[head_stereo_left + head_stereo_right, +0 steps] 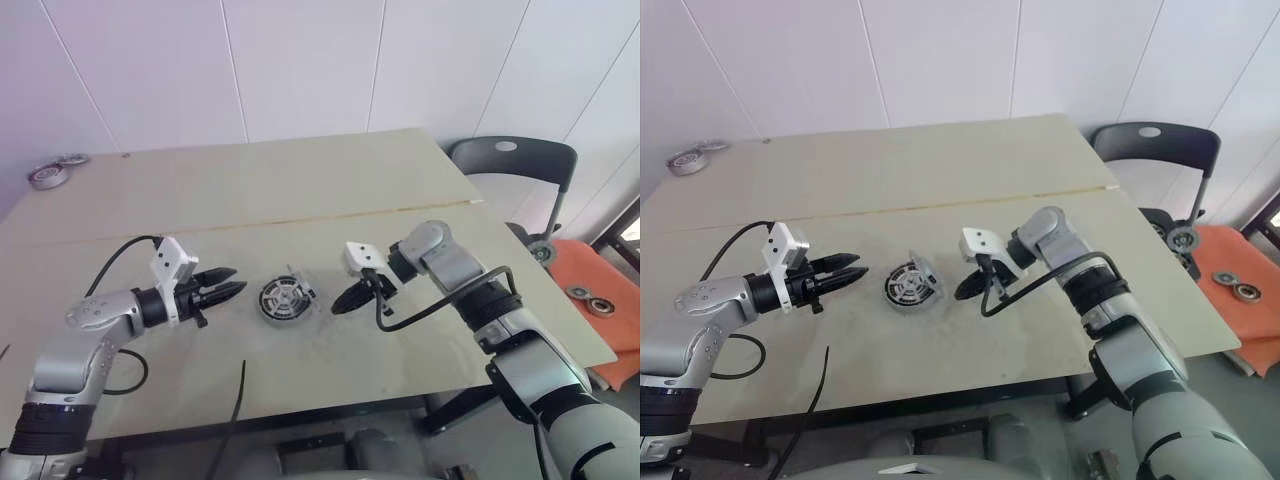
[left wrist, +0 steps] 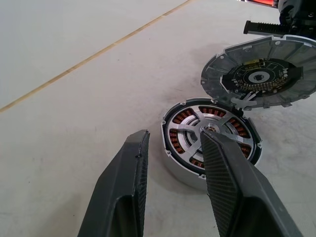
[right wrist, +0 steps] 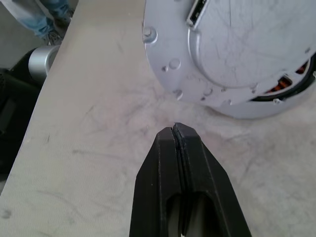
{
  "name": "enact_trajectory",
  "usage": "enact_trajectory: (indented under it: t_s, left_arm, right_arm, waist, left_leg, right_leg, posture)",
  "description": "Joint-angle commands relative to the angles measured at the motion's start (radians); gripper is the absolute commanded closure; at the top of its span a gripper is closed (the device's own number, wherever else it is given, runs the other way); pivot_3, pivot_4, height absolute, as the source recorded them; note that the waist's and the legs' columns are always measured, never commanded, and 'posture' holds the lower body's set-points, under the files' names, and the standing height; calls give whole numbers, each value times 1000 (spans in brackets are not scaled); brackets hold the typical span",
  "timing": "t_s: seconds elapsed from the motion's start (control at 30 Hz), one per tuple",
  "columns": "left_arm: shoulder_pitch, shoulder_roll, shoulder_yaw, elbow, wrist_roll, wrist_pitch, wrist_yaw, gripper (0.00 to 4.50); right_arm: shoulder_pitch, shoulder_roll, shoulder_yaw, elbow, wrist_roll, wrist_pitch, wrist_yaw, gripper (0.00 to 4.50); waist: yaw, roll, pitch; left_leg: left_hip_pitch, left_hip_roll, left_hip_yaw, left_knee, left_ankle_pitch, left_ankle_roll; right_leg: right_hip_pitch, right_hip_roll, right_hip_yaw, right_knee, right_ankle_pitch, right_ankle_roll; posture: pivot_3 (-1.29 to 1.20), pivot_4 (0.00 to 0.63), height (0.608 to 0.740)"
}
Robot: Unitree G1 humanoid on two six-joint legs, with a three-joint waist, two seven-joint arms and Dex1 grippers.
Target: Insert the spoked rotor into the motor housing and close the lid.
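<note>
Two hands sat either side of the motor housing (image 1: 282,300) on the desk (image 1: 330,190). The spoked rotor (image 2: 207,134) already looked seated inside it, silver spokes over the copper windings, so my guess was only the lid (image 2: 261,74) remained. That lid stood propped up on the side of the housing nearer the right hand (image 1: 345,301), circuit board facing the rotor. The left hand (image 1: 226,283) hovered just beside the housing on the opposite side, fingers parted and grasping nothing. The right hand was clenched shut, empty, tip near the lid's back. All rigid metal, probably hefty for its size and slick on the faces. I'd push the lid's outer rim, never the board, since it looked fragile.
</note>
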Motion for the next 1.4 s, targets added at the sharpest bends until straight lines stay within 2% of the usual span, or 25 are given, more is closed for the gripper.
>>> enact_trajectory:
  t_s: [0.03,0.93,1.13,1.4]
  left_arm:
    - [-9,-1,21,-19,-6,-16,7,2758]
    - [18,-25,35,-47,-21,-7,54,2758]
    - [27,-30,38,-56,-28,-4,61,2758]
    - [35,-31,41,-67,-34,1,70,2758]
  right_arm:
    - [-42,19,-16,-15,6,6,7,4500]
    - [-65,124,-1,-17,-9,19,-2,4500]
    - [-113,222,-64,51,10,65,-124,4500]
    - [-118,255,-76,89,-1,55,-176,4500]
  waist:
    - [0,0,0]
    - [-1,0,0]
    - [-6,0,0]
    - [0,-1,-1]
  left_leg:
    - [0,0,0,0,0,0]
    - [0,0,0,0,0,0]
    - [0,0,0,0,0,0]
    - [0,0,-1,1,0,0]
  right_leg:
    - [0,0,0,0,0,0]
    - [0,0,0,1,2,-3]
    - [-1,0,0,2,2,-4]
    - [0,0,0,1,2,-4]
  posture:
    - [0,0,740]
    - [0,0,740]
    - [0,0,740]
    - [0,0,740]
